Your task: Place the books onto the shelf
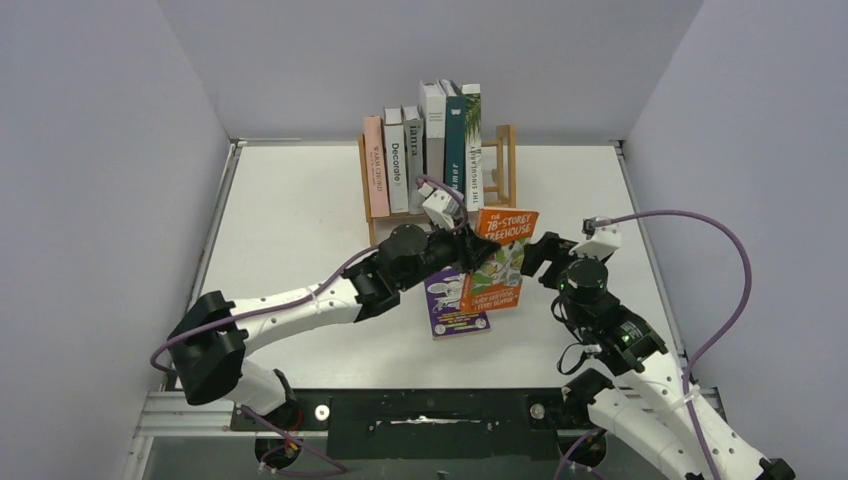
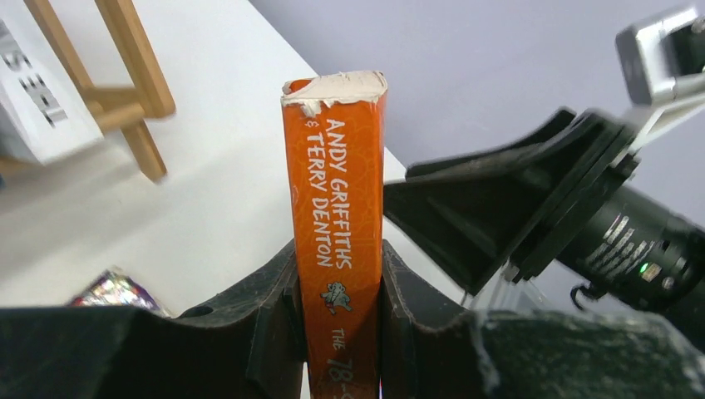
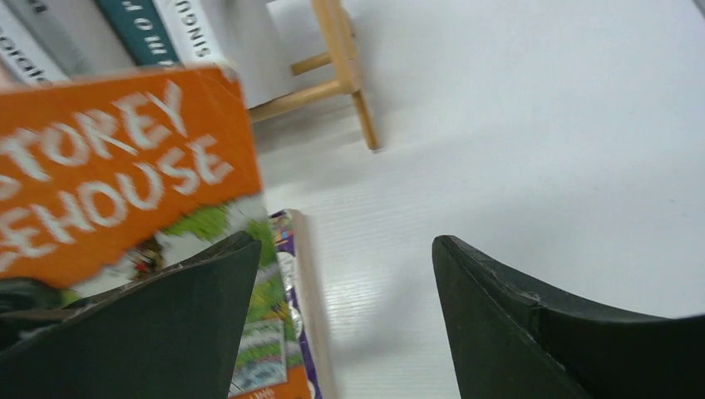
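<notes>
The left claw (image 2: 341,309) is clamping its two black fingers on the spine edge of the thin orange cartoon paperback (image 2: 337,179), gripping it across its thickness about halfway up and holding it in the air above the middle of the white table (image 1: 300,200). The paperback is standing nearly upright: its long axis is running up and slightly toward the far edge, its title end is pointing up, and its front cover is facing the near edge. The right claw (image 3: 345,307) is hovering just beside the paperback's free right edge with its jaws apart and nothing between them. Directly below, a purple-covered book (image 1: 450,308) is lying flat on the table. The small light-wood open rack (image 1: 507,165) is sitting at the middle of the far edge, straight beyond the left claw, carrying a row of upright books (image 1: 430,150) with their spines facing the near edge. A gap is showing at its right end, between the white palm-leaf spine and the ladder-like end. Since the left arm is the one gripping, it is probably the one to carry the paperback there, after turning it about its long axis so the spine faces the near edge.
</notes>
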